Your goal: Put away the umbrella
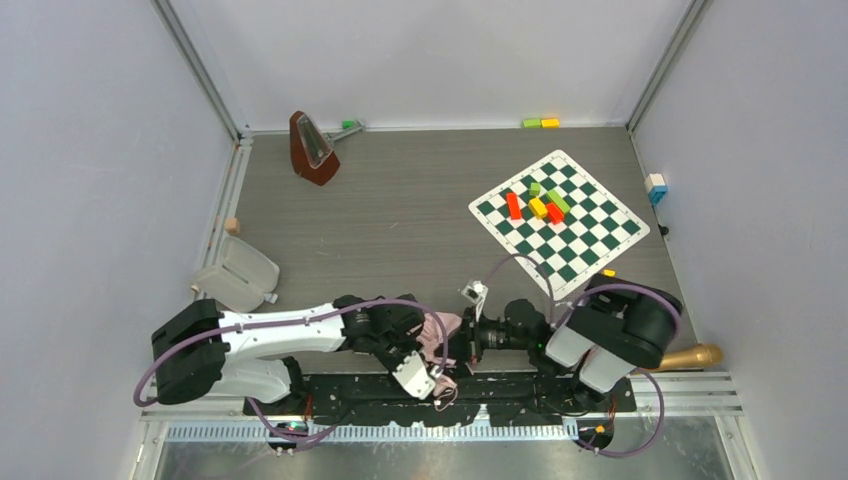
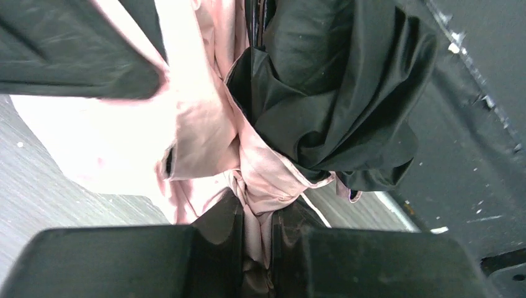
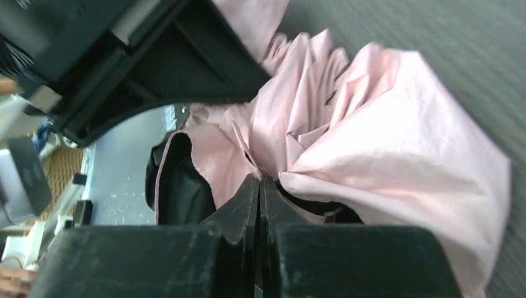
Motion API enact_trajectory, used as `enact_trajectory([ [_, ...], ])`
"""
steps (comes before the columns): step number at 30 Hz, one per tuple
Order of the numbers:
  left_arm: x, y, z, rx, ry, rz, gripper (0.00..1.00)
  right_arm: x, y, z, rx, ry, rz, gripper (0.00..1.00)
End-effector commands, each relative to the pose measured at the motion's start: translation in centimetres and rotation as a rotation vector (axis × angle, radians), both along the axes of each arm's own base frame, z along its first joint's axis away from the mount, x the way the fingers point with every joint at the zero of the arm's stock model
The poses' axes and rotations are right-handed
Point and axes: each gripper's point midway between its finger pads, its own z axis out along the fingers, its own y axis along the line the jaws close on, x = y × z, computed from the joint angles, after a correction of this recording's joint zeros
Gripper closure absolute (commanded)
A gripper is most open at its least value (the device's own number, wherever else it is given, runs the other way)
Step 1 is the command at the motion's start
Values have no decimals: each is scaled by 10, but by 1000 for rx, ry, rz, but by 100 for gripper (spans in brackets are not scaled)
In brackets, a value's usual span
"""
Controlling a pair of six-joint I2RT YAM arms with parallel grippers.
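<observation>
The umbrella (image 1: 441,334) lies collapsed at the near edge of the counter (image 1: 400,220), between the two arms, a soft crumpled heap of thin fabric. In the left wrist view its canopy (image 2: 205,124) bunches in smooth, slightly glossy folds, pale pink on one face and matte black on the other, with a narrow pink hem along the black edge. The left pincer (image 2: 257,214) is nearly closed, its blocky black fingers (image 2: 217,230) pinching a gathered strip of the pink cloth. The right pincer (image 3: 259,183) is pressed together, and pink pleats radiate from its tips, so it nips a thin fold there. The counter is grey with a fine wood-grain texture.
</observation>
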Motion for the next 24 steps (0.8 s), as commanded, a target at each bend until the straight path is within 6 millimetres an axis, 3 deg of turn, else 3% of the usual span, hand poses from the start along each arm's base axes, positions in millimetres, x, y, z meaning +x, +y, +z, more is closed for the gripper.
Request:
enact_trajectory([
  [1,-29,-7,4,-14,153,78,100,12,-12,16,8,25,-54,94],
  [2,-29,-11,5,-18,159,98,100,15,-12,18,-1,2,-61,94],
  [3,-28,-18,10,-29,178,166,100,18,-12,35,32,-35,-68,94],
  [4,-27,-20,11,-23,194,223,100,22,-16,30,-13,-28,-86,94],
  [5,-23,-27,15,-31,196,271,100,26,-16,50,26,-70,-94,94],
  [6,-22,-30,16,-26,202,294,100,29,-20,47,-17,-70,-106,94],
  [7,-24,-33,18,-24,207,298,100,31,-20,65,15,-107,-112,94],
  [8,-25,-36,21,-27,207,310,100,33,-23,66,-16,-106,-111,94],
  [9,-24,-41,25,-35,214,340,100,34,-22,85,19,-138,-111,94],
  [10,-20,-46,29,-46,216,391,100,32,-26,83,-2,-123,-106,94],
  [11,-15,-52,34,-66,216,468,100,31,-27,94,25,-139,-105,95],
  [14,-6,-63,49,-74,223,600,100,25,-34,98,47,-107,-102,95],
  [20,-33,-69,65,54,443,679,100,20,-41,95,104,-19,-83,94],
  [24,-46,-65,66,101,644,769,100,10,-44,108,180,3,-35,94],
])
